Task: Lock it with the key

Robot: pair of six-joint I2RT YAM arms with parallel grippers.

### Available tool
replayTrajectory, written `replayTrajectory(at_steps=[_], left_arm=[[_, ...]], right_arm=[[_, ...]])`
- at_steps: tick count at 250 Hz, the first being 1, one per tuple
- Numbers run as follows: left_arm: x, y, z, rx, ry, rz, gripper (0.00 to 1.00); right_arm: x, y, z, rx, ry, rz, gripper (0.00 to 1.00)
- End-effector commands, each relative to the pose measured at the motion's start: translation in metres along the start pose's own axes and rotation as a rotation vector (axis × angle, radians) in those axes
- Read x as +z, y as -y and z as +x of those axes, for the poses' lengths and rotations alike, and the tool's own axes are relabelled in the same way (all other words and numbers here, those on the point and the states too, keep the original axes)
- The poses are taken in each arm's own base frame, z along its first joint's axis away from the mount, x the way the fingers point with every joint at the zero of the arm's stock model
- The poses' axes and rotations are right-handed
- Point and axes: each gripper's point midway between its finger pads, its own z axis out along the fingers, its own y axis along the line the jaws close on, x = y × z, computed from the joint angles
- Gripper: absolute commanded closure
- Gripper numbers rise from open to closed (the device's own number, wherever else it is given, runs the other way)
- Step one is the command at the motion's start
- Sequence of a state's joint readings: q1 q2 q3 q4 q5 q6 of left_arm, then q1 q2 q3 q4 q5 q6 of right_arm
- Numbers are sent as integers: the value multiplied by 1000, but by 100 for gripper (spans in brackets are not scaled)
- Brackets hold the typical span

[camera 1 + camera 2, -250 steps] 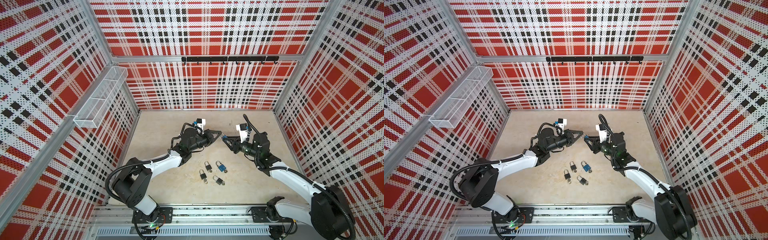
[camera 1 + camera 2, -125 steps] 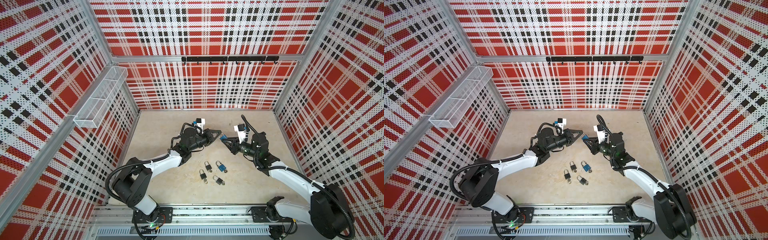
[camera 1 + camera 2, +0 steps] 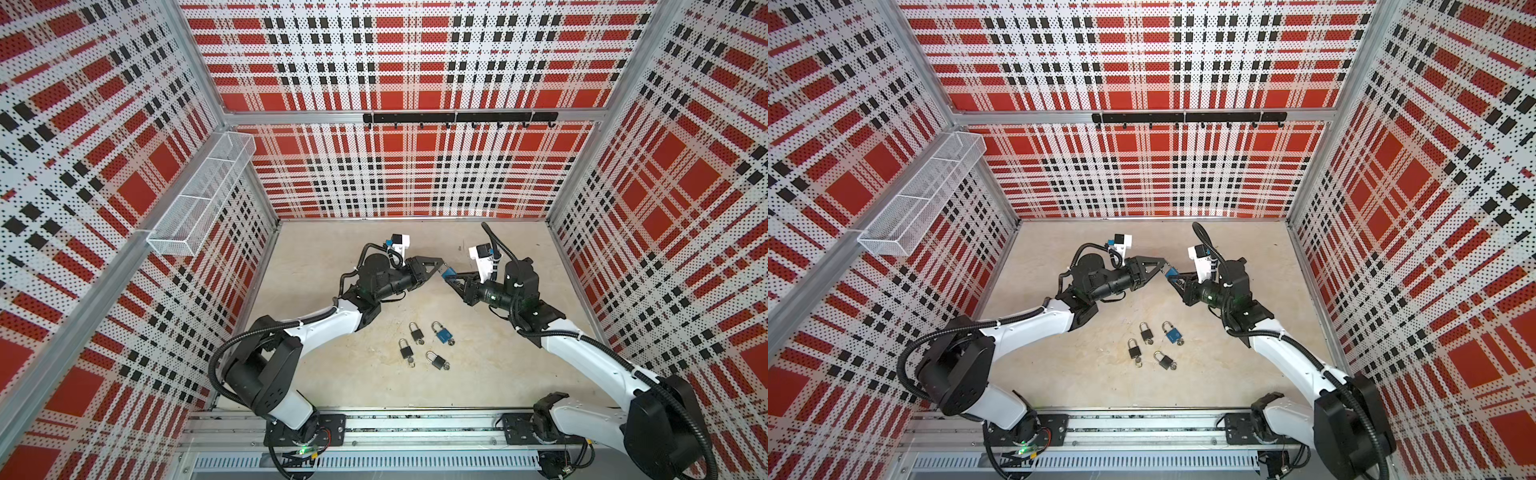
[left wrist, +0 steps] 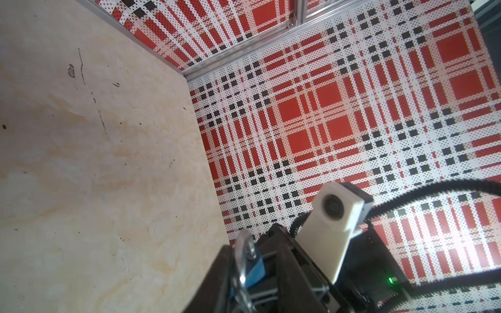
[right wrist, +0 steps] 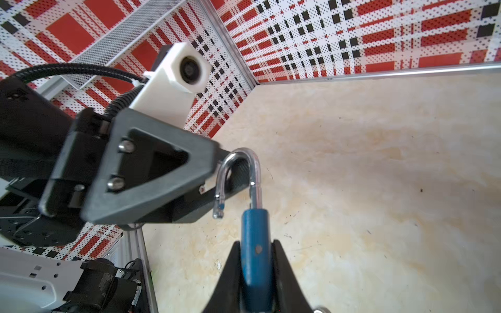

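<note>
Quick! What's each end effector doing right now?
Left end effector: at the padlock's shackle; partly open.
Right end effector: closed on the blue padlock.

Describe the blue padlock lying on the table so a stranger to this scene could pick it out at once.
On the beige table, toward its front middle, four small padlocks lie in a loose cluster. The blue padlock sits at the cluster's far right in both top views. Its three neighbours are black padlocks, and the other blue lock is held in the air, not lying down.
</note>
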State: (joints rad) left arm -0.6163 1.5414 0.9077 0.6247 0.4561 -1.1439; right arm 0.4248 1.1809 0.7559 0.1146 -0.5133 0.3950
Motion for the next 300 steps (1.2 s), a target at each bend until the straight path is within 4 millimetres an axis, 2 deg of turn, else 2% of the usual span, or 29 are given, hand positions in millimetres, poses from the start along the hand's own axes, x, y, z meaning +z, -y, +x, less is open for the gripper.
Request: replayTrajectory(at_steps=[1,40,78,148,200,243,300], left_arm=[[-20,25,-23,131,20,24,59],[-43,23,-34,283,-12,-42,58],[-49,24,-17,397,-152,-25,62],[-53,15,11,365,-244,-2,67],[-60,6,33,332,-293,-2,68],[-58,14,52,323,-338,28,69],[-62,18,56,321,-332,34,72]], right_arm=[[-10,-15,-8,-11,-43,-17,100],[-15,-30,4,-12,-148,-82,100],[-20,-45,12,4,-199,-158,100],[-20,-62,25,82,-290,-294,100],[-23,-76,23,101,-305,-382,100],[-23,-77,23,117,-313,-394,100],[-19,-74,26,132,-325,-391,100]])
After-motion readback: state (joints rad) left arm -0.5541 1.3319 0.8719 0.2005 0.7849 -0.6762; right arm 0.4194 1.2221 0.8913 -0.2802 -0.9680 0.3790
